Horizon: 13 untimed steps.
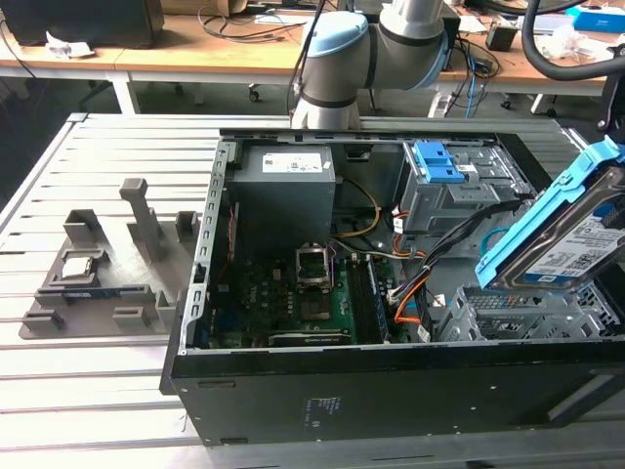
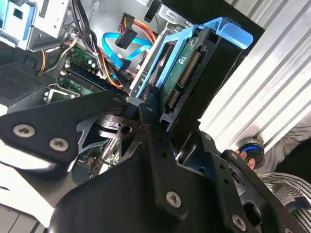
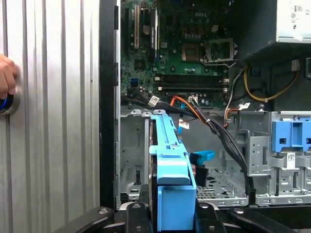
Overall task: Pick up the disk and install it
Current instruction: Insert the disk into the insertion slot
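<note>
Disk (image 1: 571,239) hangs tilted in the gripper over the case's near corner on the exterior view's right, its low end toward the case interior and its blue rail uppermost.

The slatted metal table (image 1: 98,391) carries everything. The open case (image 1: 391,401) lies on its side across the table's middle. The arm (image 1: 376,44) rises behind the case's far edge. Inside, the power supply (image 1: 283,191) fills the far corner on the exterior view's left, and the motherboard (image 1: 293,303) lies in front of it along the near wall. A grey fixture (image 1: 107,269) sits on the table near its edge on the exterior view's left, right beside the case. A drive bay with blue latches (image 1: 439,166) stands at the case's far wall. The drive cage (image 1: 527,313) sits in the near corner, right under the disk; whether the disk's low end touches it is hard to tell.

In the second wrist view the gripper (image 2: 177,116) has its jaws closed on the disk (image 2: 187,73), one black finger (image 2: 150,104) pressed to the blue rail. In the first wrist view the disk (image 3: 170,160) stands edge-on between the fingers, over the cage.

A person's hand (image 3: 7,77) rests on the table beside the case.
</note>
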Motion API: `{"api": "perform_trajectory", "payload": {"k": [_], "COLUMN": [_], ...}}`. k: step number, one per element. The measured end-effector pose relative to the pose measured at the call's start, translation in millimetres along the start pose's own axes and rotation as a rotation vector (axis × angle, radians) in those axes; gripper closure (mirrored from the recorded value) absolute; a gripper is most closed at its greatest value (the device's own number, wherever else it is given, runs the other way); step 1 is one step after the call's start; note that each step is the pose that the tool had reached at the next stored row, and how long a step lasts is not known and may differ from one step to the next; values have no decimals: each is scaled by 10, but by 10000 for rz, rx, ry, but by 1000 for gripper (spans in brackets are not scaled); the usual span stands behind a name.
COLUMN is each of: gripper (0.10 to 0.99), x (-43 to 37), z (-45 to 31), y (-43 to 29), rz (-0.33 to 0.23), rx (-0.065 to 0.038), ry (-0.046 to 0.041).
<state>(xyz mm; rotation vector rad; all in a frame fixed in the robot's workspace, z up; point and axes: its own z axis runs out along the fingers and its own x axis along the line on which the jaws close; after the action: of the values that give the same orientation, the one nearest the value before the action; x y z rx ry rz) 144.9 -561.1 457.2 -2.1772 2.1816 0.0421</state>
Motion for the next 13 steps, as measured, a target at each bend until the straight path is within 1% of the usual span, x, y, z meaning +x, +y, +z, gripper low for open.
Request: {"api": "perform_trajectory", "payload": {"k": [1,2,3,5,6,8,11,12,13], "gripper": [722,722,722,722,722,722,722,722,722], "x": [0,0,1,1,0,1,1,2,1], "z": [1,2,3,3,3,3,0,-1,-2], "y": [0,1,1,1,16,84,232,332,383], "rz": [-8,-11,-13,-15,-12,-16,-15,-13,-15], "rx": [116,180,207,223,223,223,226,229,231], "ry": [1,0,0,1,-1,0,1,1,0]}}
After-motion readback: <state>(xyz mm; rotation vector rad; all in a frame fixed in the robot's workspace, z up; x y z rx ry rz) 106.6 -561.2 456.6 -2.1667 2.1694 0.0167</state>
